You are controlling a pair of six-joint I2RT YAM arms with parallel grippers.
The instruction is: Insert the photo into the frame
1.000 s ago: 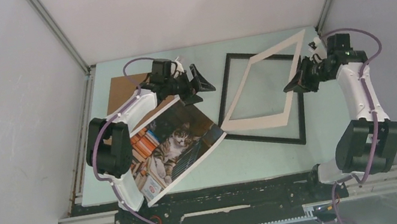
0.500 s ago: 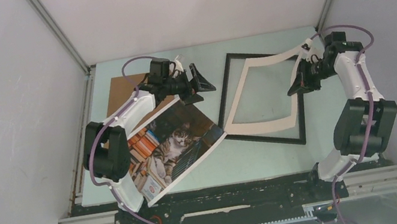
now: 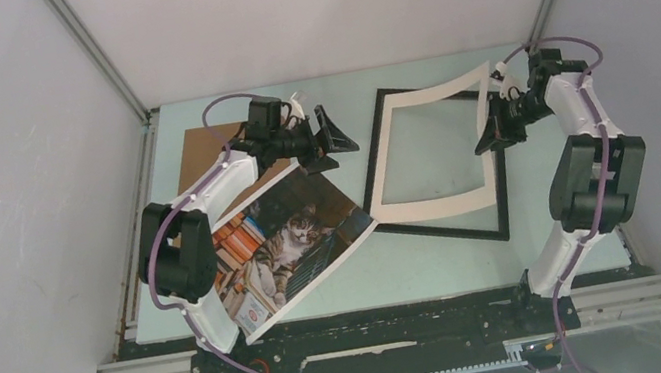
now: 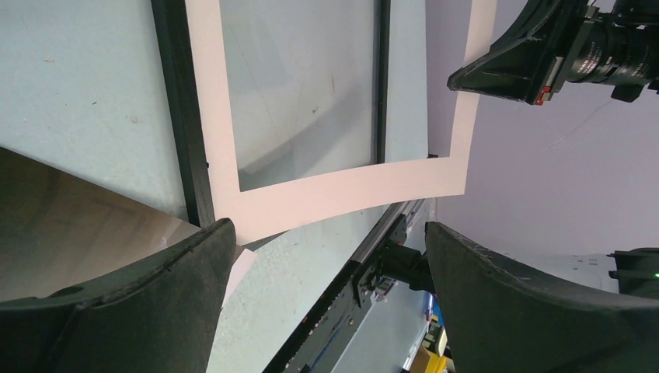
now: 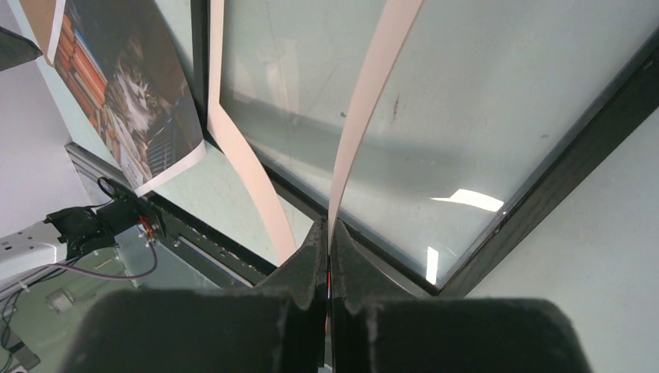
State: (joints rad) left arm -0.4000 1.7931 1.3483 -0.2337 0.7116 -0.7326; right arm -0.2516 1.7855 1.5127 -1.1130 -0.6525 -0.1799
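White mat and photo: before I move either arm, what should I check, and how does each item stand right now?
1. Right hand gripping the white mat: ok, shut on its right edge.
2. Mat clear of the frame: not ok. It is lifted and bowed on the right, but its left and near strips lie over the frame.
3. Frame flat on the table: ok.
4. Left hand free: ok. It is open, holds nothing, and is above the far corner of the photo.
5. Photo free to lift: cannot tell, because the left arm covers part of it.
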